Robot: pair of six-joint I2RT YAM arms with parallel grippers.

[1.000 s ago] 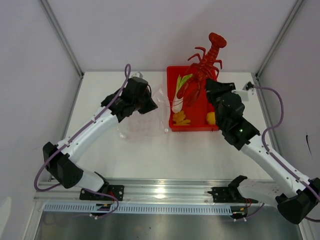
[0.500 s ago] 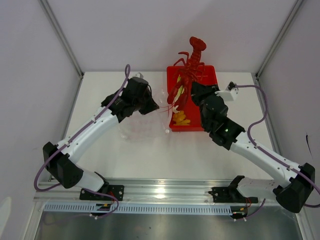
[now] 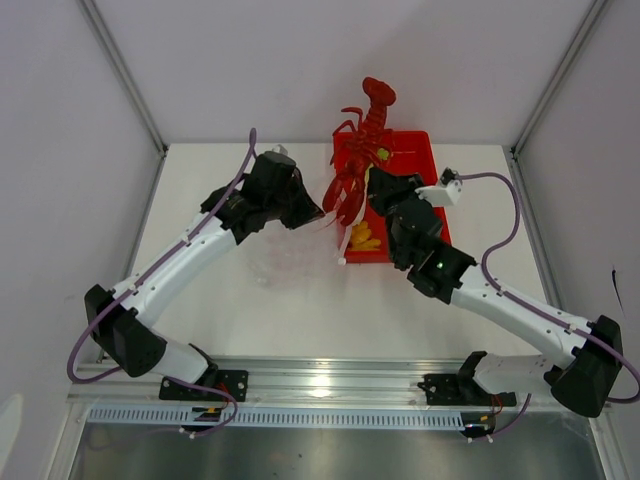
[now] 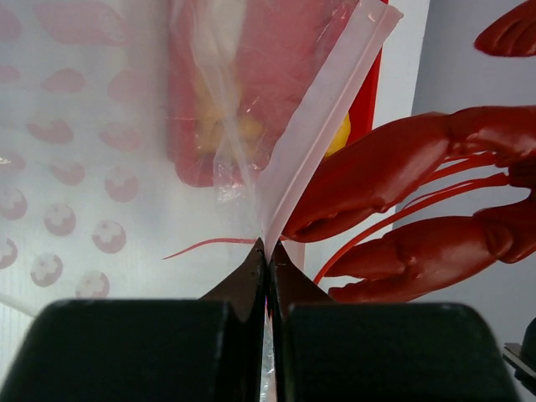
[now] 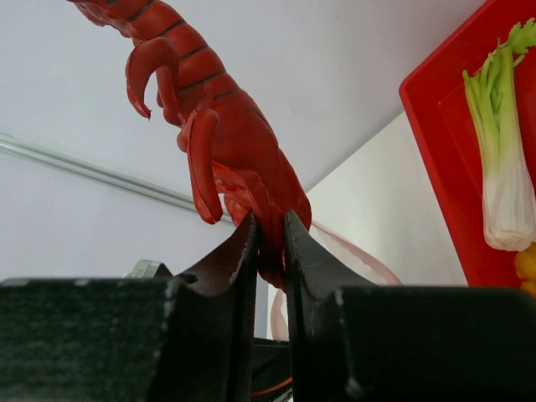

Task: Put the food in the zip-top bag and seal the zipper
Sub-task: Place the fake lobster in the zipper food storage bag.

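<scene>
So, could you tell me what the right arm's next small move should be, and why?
Probably ease the lobster claws-first toward the bag: the right fingers pinch it, claws just beside the zipper edge that the left fingers hold up.

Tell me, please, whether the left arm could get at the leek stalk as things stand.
Probably not: the left end effector is shut on the zipper, so its jaws are occupied, and the lobster crowds the way to the leek stalk.
</scene>
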